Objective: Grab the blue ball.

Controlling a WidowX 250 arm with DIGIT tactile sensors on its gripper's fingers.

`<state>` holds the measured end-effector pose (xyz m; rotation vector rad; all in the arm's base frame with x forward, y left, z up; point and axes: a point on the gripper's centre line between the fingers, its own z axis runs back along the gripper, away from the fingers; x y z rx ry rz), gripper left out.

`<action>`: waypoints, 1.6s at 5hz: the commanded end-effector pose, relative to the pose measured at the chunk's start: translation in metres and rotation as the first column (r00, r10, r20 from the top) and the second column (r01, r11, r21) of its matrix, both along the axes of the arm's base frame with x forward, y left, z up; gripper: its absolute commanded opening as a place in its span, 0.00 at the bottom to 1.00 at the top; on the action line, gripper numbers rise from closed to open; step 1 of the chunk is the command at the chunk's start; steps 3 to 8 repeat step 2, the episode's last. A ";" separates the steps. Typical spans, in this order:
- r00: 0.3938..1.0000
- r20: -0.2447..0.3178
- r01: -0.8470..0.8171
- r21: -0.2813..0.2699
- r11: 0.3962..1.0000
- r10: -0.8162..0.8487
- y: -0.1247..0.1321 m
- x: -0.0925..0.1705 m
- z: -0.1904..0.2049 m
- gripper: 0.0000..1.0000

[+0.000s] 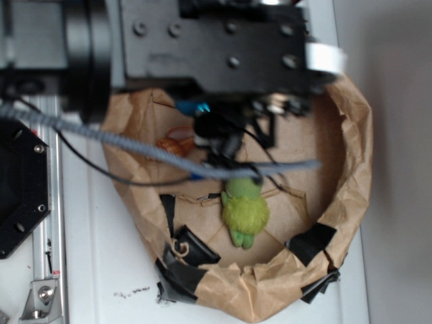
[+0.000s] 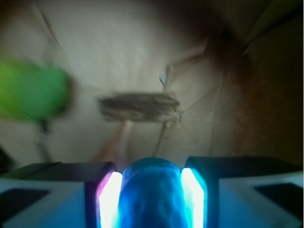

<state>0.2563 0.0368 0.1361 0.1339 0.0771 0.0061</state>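
In the wrist view the blue ball [image 2: 151,192] sits squarely between the two fingers [image 2: 110,197] of the tool [image 2: 151,199], which look clamped against both its sides, above the floor of the paper-walled bin [image 1: 351,155], with the green plush toy [image 1: 244,210] off to one side.

The wrist view is blurred and dim at its corners; glowing pads [image 2: 110,199] glare beside the gripper [image 2: 151,197].
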 end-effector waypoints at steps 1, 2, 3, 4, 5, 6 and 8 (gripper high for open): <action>0.897 0.160 -0.332 -0.371 0.867 0.412 0.008 0.002 0.064 0.00; 0.891 0.187 -0.318 -0.392 0.863 0.413 0.011 -0.003 0.058 0.00; 0.891 0.187 -0.318 -0.392 0.863 0.413 0.011 -0.003 0.058 0.00; 0.891 0.187 -0.318 -0.392 0.863 0.413 0.011 -0.003 0.058 0.00; 0.891 0.187 -0.318 -0.392 0.863 0.413 0.011 -0.003 0.058 0.00; 0.891 0.187 -0.318 -0.392 0.863 0.413 0.011 -0.003 0.058 0.00; 0.891 0.187 -0.318 -0.392 0.863 0.413 0.011 -0.003 0.058 0.00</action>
